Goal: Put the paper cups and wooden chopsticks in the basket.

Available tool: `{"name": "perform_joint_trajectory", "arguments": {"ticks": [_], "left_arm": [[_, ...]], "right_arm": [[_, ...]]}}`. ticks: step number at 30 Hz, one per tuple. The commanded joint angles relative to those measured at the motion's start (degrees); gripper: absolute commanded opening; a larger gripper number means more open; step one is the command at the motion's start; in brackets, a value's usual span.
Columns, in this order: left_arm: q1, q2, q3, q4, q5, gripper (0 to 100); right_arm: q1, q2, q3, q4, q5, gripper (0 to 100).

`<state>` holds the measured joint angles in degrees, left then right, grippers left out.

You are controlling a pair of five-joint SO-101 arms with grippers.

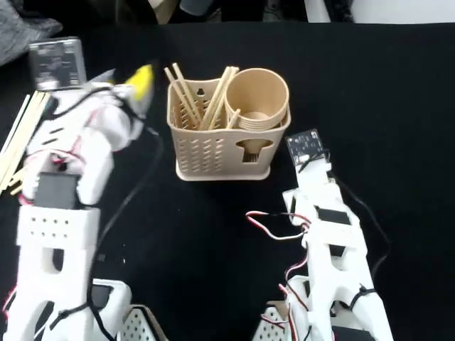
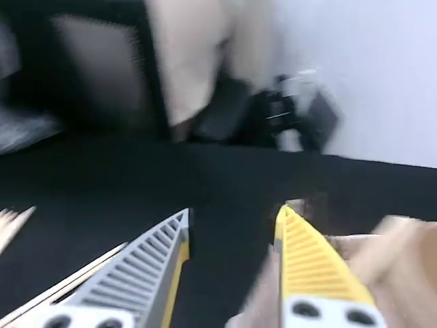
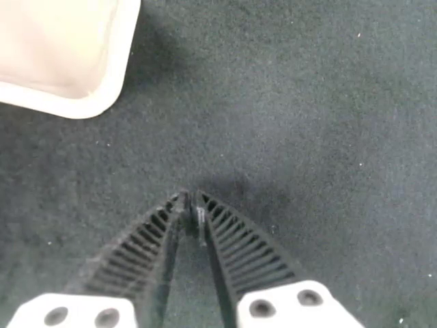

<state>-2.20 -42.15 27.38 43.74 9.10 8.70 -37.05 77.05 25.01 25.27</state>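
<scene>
The basket (image 1: 226, 135) stands at 12 o'clock on the bench (image 1: 213, 249). The paper cups (image 1: 263, 96) are stacked in its 3 o'clock compartment and a few wooden chopsticks (image 1: 219, 96) lean in its 9 o'clock one. A bunch of loose chopsticks (image 1: 18, 135) lies flat at the bench's 9 o'clock edge, so that part of the job is not finished.

The left pincer (image 1: 131, 84) hangs at about 10 o'clock, just beside the basket's wall. Its jaws are spread and there is nothing between them. The right pincer (image 3: 189, 201) is closed on nothing, its tips touching, low over bare bench near the basket's 5 o'clock corner.

The main risks, as I judge them:
- **Poor grip:** the flat, thin sticks may slip from the jaws or come up several at once.
- **Lost sticks:** a scrape could push them off the edge.
- **Knocked basket:** a careless swing of either arm could shove or tip the light basket.
</scene>
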Motion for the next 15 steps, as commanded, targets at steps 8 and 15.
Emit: {"name": "perform_joint_trajectory", "arguments": {"ticks": [8,15], "left_arm": [[-24.48,-9.85,4.62,8.62,-2.11,21],[-47.96,-22.68,21.67,-0.26,-0.35,22]], "right_arm": [[0.7,-1.36,-0.4,-0.88,0.53,1.2],[0.7,-1.36,-0.4,-0.88,0.53,1.2]]}}
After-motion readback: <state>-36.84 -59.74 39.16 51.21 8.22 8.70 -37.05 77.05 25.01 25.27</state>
